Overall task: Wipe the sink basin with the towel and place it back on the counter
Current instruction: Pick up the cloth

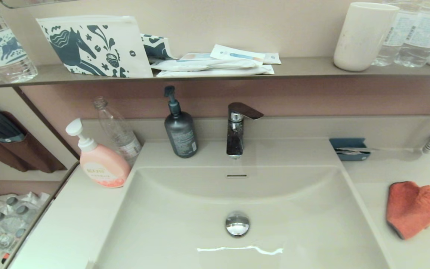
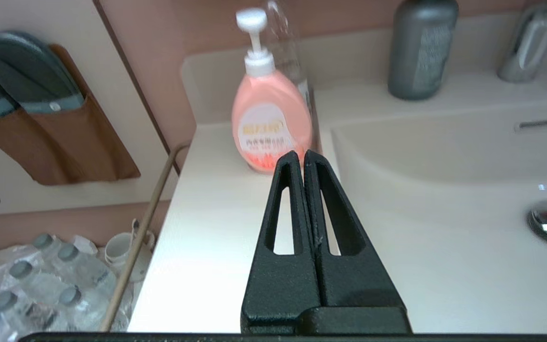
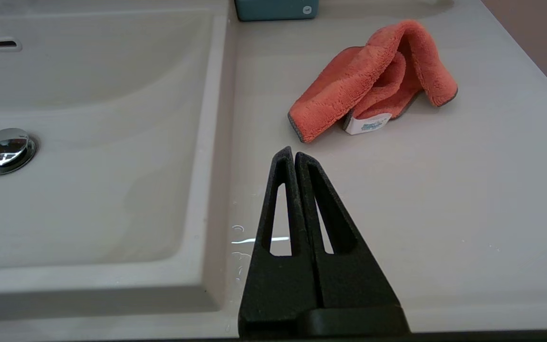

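Both grippers are empty with fingers pressed together: the right gripper hangs over the counter near the folded orange-red towel, whose white tag carries print too small to read. The left gripper hangs above the counter's other side, near a pink pump soap bottle with an illegible label. The sink basin lies between them, with its chrome drain plug.

No text legible anywhere. Pink soap bottle: white label, print blurred. Grey pump bottle: small print, unreadable. Towel tag: bluish marks, too small. Shelf water bottles: labels indistinct.
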